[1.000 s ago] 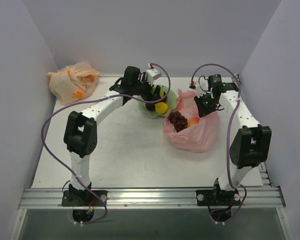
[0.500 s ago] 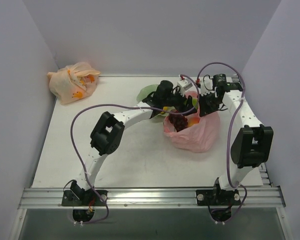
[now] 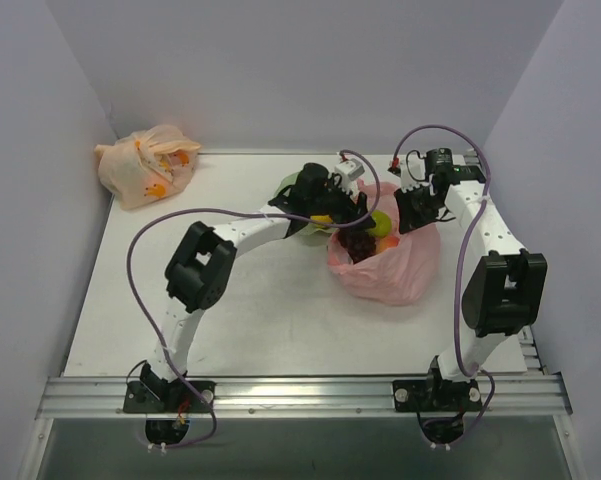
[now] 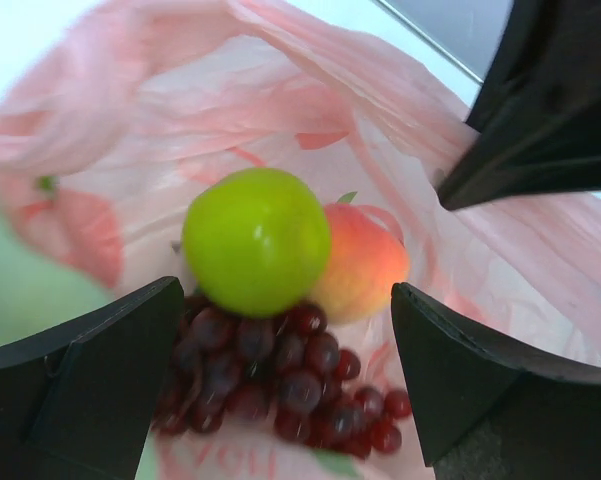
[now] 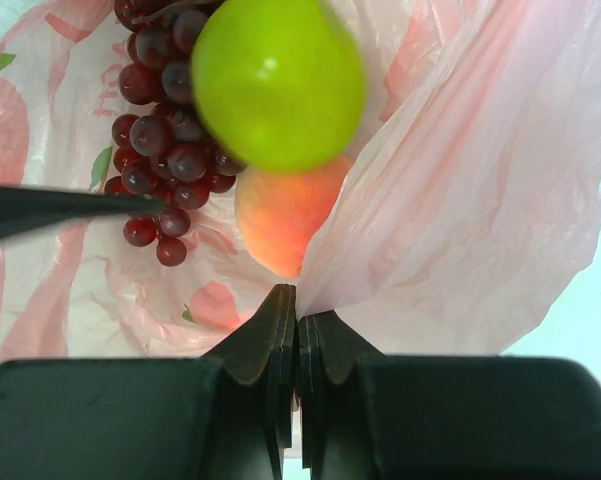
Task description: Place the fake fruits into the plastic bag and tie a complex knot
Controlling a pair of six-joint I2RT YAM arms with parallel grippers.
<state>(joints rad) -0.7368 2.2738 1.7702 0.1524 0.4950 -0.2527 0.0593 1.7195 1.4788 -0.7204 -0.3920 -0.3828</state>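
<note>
Loading the fake fruits is the step in hand: the left tool hangs spread and empty over the mouth of the plastic bag, where a green fruit sits on the grape bunch beside the peach, while the right tool, pressed together, pinches the bag's rim to keep it open. Next, I judge, the left tool must return to the green bowl on the table for the yellow fruit, with the right grip kept firm. A second ago the left tool was over the bowl, and the bag held only grapes and peach.
</note>
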